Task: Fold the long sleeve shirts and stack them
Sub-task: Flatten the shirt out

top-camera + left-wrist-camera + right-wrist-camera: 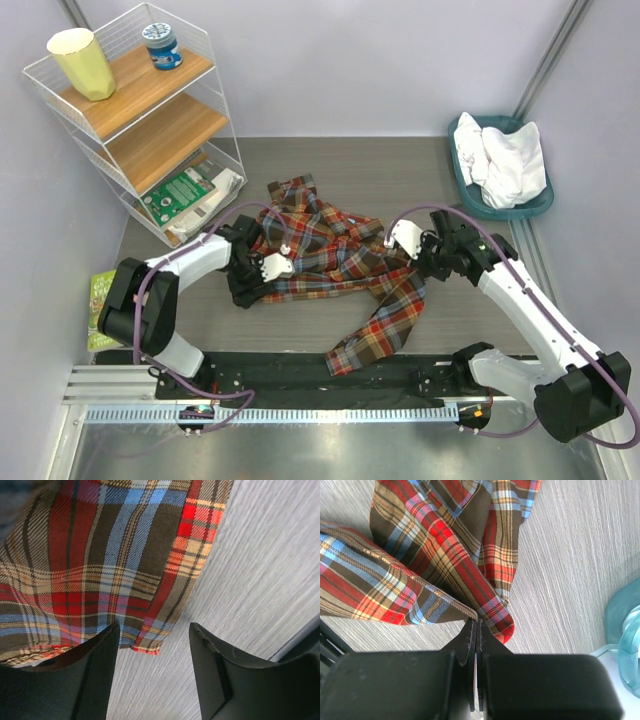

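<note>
my right pincer [476, 626]: jaws closed tight, nipping a folded edge of the plaid flannel shirt [435, 540]. Creases fan out from the tips, so the cloth is in the grip. Overhead, that pinch is on the shirt's right side.

my left pincer [154, 632]: jaws about halfway apart, nothing clamped. The shirt's hem corner shows in the gap just past the tips. The left finger [95, 680] overlaps the plaid and the other one sits over bare table [260, 580]. Can't tell if either tip touches the cloth or the tabletop.

The plaid flannel shirt lies crumpled mid-table between my two arms, unfolded. One sleeve trails toward the near edge and reaches the black base strip [280, 372].

white shirt [505, 160]: bunched up in the teal basket [533, 207] at the far right corner, well apart from the plaid one. Also unfolded. The basket's edge shows at the right of my right wrist view.

Other items:
- wire rack [165, 130] with wooden shelves, far left
- yellow cup [82, 62] and blue-lidded jar [162, 45] on its top shelf
- green packet [178, 195] on its bottom shelf
- green pouch [100, 300] at the table's left edge, beside my left arm
</note>
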Robot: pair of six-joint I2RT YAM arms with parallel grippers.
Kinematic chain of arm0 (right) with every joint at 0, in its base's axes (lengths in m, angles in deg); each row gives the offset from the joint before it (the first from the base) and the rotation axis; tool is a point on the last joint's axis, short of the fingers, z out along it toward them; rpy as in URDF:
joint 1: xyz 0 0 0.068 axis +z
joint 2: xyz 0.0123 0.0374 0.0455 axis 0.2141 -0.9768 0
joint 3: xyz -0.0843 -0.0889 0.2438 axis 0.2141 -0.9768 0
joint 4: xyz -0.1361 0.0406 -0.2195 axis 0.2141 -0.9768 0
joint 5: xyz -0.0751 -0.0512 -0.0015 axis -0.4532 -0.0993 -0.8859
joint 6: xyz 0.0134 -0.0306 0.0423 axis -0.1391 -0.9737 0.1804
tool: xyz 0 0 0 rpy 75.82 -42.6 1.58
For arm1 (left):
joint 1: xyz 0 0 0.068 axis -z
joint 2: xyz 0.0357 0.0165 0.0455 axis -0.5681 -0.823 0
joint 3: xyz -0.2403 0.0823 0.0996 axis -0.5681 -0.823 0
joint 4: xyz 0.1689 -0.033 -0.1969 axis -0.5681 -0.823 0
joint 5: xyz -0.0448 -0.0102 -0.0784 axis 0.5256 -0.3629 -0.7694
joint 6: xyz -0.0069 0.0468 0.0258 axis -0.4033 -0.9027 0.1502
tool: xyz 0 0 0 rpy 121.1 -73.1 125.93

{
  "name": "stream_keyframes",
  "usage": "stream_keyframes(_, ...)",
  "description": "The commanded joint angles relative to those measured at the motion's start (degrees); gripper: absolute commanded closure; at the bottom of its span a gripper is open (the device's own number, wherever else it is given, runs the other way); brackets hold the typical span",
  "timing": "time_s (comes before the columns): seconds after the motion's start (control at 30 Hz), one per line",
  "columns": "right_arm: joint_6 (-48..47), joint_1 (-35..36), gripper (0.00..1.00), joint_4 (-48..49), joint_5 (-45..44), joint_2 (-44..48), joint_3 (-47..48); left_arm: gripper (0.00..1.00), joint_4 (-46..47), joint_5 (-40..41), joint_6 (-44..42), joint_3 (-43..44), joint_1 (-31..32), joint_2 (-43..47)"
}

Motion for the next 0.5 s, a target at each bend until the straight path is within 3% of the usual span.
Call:
stream_keyframes(0.0, 2.3, -1.5, 0.99, 2.8, 1.9, 1.8, 1.1, 0.42, 6.8, 3.1, 0.2, -3.6, 2.2, -2.0)
stream_keyframes(0.03, 2.5, -1.9, 0.99, 2.9, 2.2, 2.0, 1.1, 0.43, 7.3, 4.3, 0.2, -5.2, 2.4, -2.1)
stream_keyframes(0.13, 3.4, -3.8, 0.99, 3.6, 3.1, 3.0, 1.1, 0.59, 7.8, 5.9, 1.9, -5.9, 2.6, -1.3)
stream_keyframes(0.23, 5.3, -6.7, 0.99, 5.3, 4.8, 4.1, 2.3, 0.90, 6.2, 8.2, 4.1, -3.6, 0.9, 0.8)
stream_keyframes(0.3, 6.9, -9.4, 0.99, 6.9, 5.8, 4.2, 4.5, 1.00, 0.1, 3.1, 6.2, 3.6, -2.3, 2.4)
stream_keyframes(0.47, 15.0, -14.2, 0.99, 13.1, 6.9, 4.4, 11.8, 1.00, -12.1, -8.7, 15.6, 26.9, -12.6, 5.3)
